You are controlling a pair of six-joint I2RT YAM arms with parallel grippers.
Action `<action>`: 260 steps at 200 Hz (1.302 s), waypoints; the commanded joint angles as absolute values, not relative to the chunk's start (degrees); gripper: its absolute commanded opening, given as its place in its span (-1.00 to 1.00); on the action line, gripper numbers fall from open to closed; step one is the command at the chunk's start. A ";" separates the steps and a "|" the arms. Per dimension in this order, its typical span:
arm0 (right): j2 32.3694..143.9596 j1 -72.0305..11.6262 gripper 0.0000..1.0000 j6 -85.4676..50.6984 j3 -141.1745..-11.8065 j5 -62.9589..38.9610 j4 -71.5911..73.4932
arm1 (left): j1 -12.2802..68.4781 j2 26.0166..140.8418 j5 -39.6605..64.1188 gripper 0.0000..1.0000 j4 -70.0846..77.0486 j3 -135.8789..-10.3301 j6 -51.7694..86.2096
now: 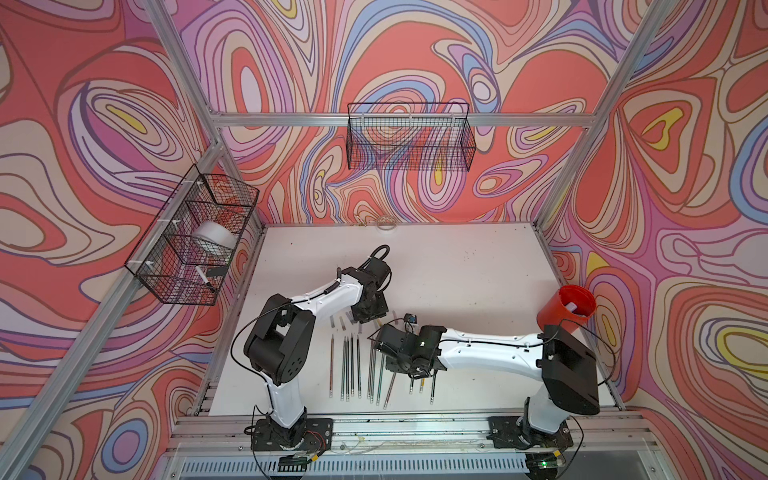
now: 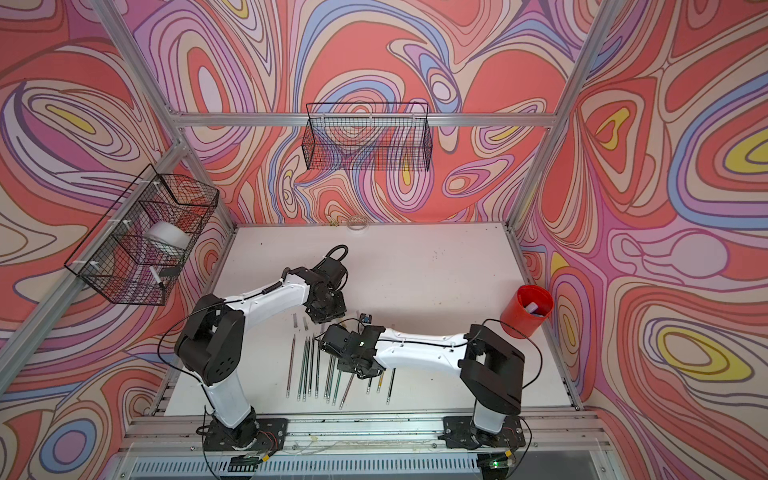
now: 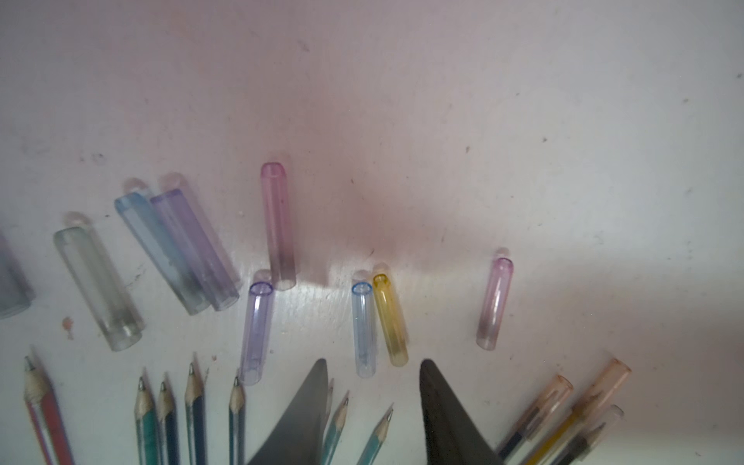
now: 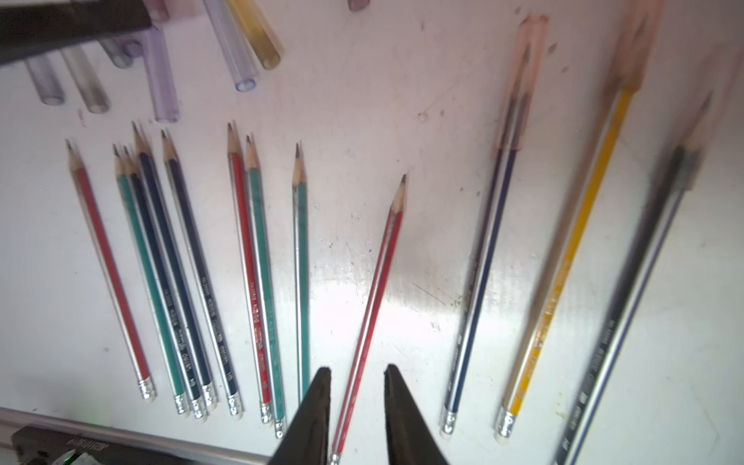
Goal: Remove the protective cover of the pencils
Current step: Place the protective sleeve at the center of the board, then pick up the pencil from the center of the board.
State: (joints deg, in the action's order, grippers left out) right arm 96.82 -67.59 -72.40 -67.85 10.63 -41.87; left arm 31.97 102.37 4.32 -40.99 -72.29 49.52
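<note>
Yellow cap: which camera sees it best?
The left wrist view: the yellow cap shows whole and sharp, beside a blue cap. The right wrist view cuts the yellow cap off at the edge. Both top views show it too small to find.

Left hand [image 3: 371, 364], right hand [image 4: 356, 368] (jaws apart)

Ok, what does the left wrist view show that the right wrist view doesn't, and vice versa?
Only the left wrist: the removed covers end to end, such as the pink cover and the grey cover; the right wrist crops or hides them. Only the right wrist: the pencils at full length down to the erasers, and the red pencil lying between the open fingers of the right end effector. Both: the yellow cover beside a blue cover, and three capped pencils.
</note>
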 commanded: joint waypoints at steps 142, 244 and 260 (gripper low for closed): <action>101.16 -64.22 -0.49 -75.15 -64.78 10.81 -46.28 | 32.17 69.94 1.32 0.09 -33.61 -59.83 54.93; 107.62 -62.52 -0.51 -73.63 -64.71 7.32 -43.63 | 31.98 64.13 -0.56 0.14 -33.56 -58.45 55.68; 107.90 -62.56 -0.53 -73.65 -64.26 7.08 -42.88 | 31.99 63.23 -0.69 0.14 -33.83 -58.43 55.85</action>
State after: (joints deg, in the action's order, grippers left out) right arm 104.79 -62.89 -74.00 -65.19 8.38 -44.71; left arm 31.99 64.95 0.95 -34.24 -59.18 54.59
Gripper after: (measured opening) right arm 0.244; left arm 0.568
